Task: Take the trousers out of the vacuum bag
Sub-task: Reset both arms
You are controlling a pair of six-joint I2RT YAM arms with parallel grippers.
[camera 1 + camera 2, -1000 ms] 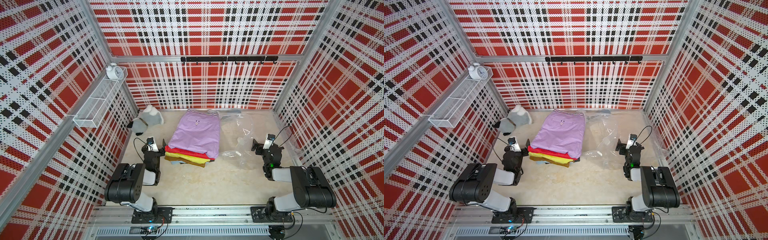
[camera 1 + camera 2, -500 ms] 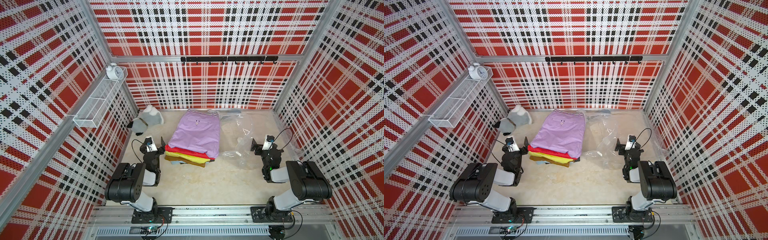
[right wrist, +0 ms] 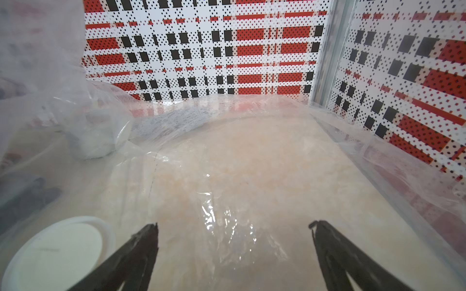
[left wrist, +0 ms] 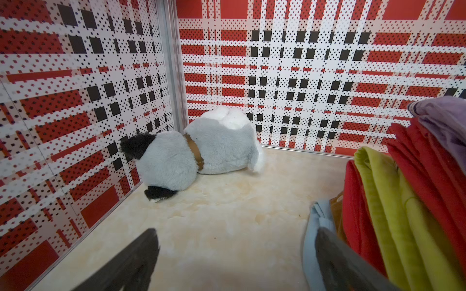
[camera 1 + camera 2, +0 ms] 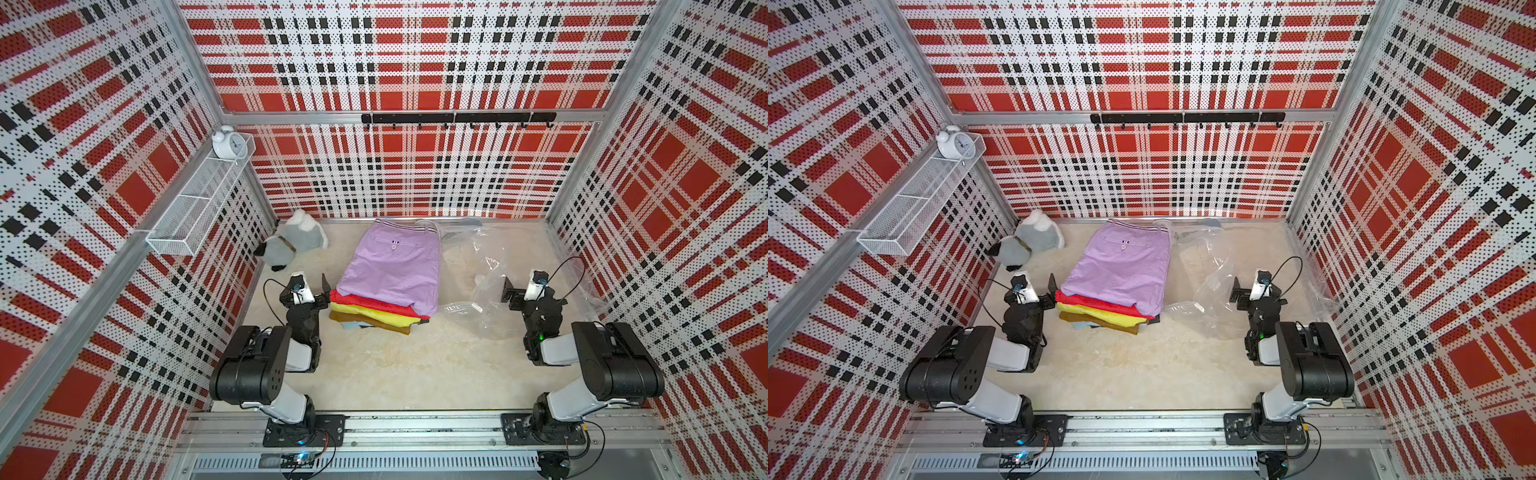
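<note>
Left wrist view: left claw (image 4: 235,234) is standing wide open, gripping nothing; the trousers (image 4: 403,201) are lying stacked just to its right, lilac on top, then red, yellow-green, mustard, light blue lowest; whether the right finger (image 4: 335,257) is touching the stack cannot be told; a grey-white plush toy (image 4: 201,151) is lying ahead of it in the corner.

Right wrist view: right claw (image 3: 234,225) is also gaping wide and empty, hovering over the vacuum bag (image 3: 252,176), which is lying crumpled and empty ahead of and under it; the valve cap (image 3: 58,252) is sitting to its left, its faint marking too blurred to read.

Both top views: the stack is resting outside the bag, just beside it, between the two claws; the surface (image 5: 395,374) is showing pale beige marbling; perforated red-black-white plaid walls (image 5: 415,62) are enclosing it; a wire shelf (image 5: 199,208) is carrying an alarm clock (image 5: 226,143), dial too small to read; a black hook rail (image 5: 457,118) is running along the back wall.
</note>
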